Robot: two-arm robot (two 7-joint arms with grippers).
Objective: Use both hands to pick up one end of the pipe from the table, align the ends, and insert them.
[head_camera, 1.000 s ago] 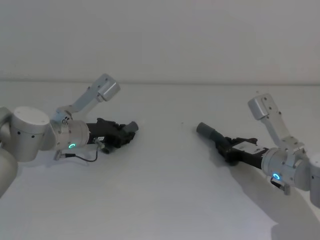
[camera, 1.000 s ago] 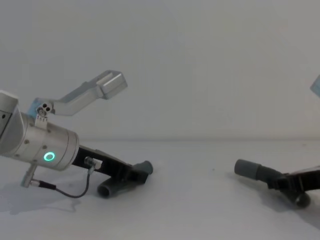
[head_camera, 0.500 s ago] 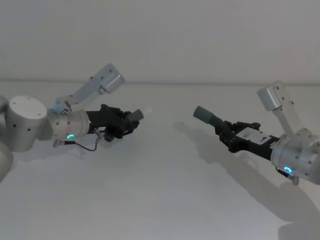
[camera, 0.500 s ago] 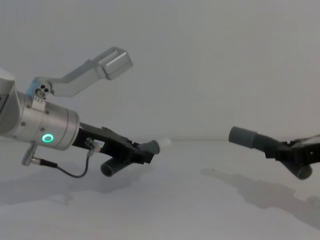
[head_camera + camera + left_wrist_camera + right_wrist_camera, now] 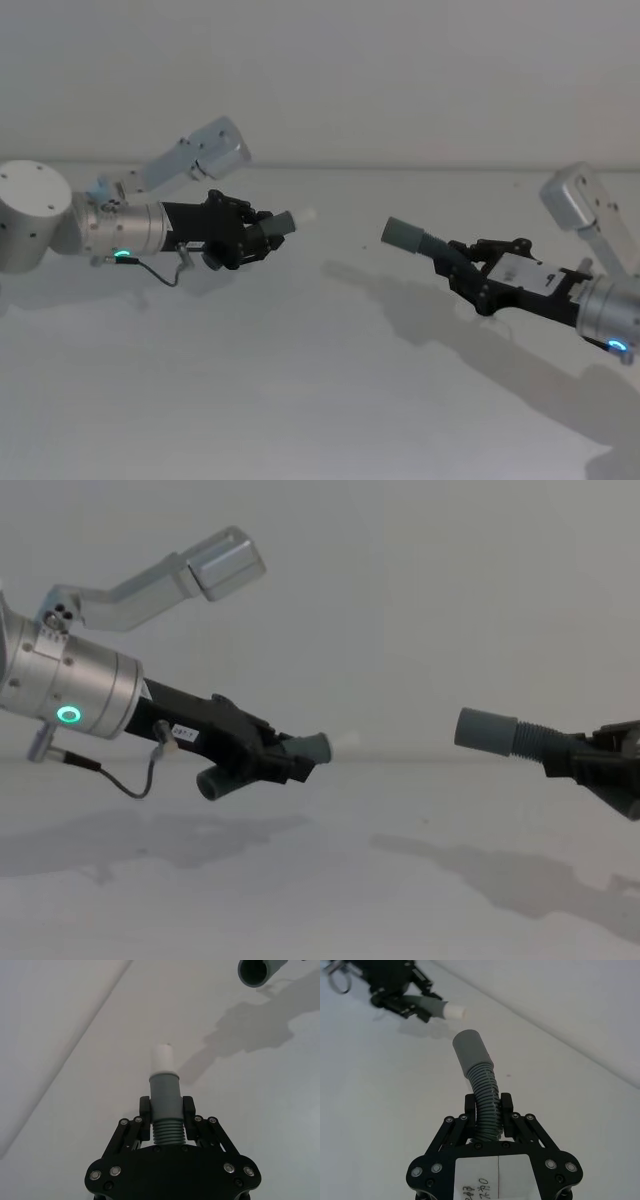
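The 2 hose pieces hang above the tabletop [image 5: 300,400], well apart. The white-tipped hose [image 5: 165,1095] juts forward from the left claw [image 5: 166,1116], clamped on its cuff. The wide-cuffed hose [image 5: 479,1077] juts from the right claw [image 5: 487,1110], clamped on its ribs, cuffs facing.

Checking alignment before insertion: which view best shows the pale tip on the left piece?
The left wrist view: the pale tip stands clear beyond its grey cuff. The right wrist view shows it small; in head and chest views it fades into the background.
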